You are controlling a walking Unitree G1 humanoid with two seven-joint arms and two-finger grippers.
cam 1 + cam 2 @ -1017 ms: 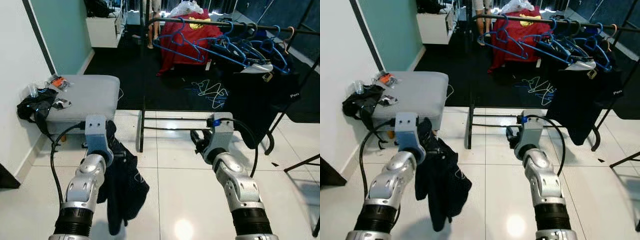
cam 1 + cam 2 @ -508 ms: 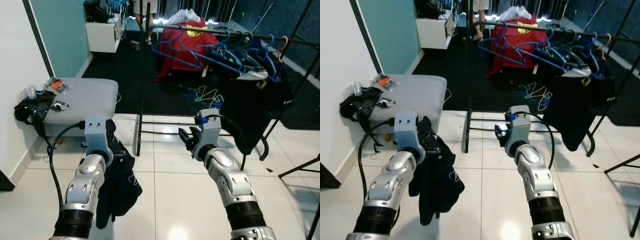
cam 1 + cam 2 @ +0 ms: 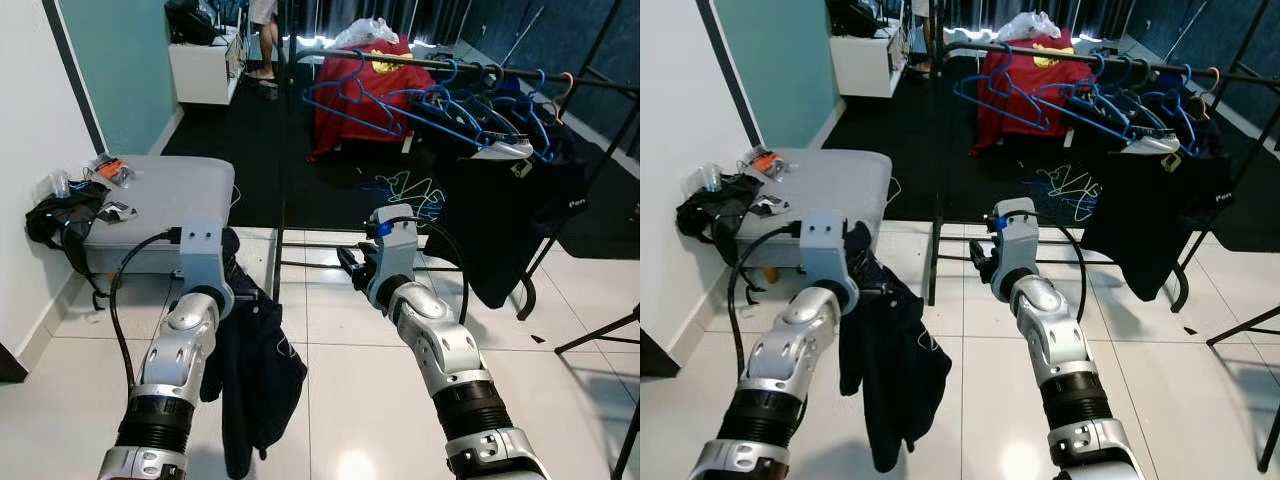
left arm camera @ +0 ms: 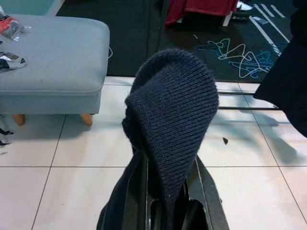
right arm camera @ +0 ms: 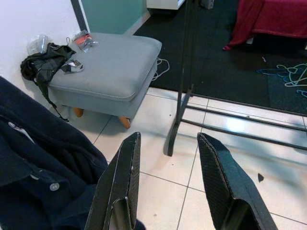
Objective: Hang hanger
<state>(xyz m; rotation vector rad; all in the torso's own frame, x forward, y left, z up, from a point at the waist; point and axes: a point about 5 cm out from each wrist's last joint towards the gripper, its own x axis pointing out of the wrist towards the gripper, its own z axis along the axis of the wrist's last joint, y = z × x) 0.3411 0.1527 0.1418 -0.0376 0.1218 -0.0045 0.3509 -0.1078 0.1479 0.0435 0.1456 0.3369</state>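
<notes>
Left gripper (image 4: 165,211) closed on a dark navy garment (image 3: 890,370) hanging down below it. Right gripper (image 5: 172,182) wide open, empty, just beside the garment. Ahead of both: grey ottoman (image 3: 160,195), black rack base (image 5: 184,110). Beyond, high up, blue hangers (image 3: 400,100) on the rail (image 3: 560,78).

The right gripper (image 3: 983,262) has been swung inward and raised over the last second, from beside the black metal clothes rack's base (image 3: 330,262) toward the dark navy knitted garment (image 3: 252,365) held by the left gripper (image 3: 232,262). The left arm has been lifted slightly. The camera view has shifted too.
</notes>
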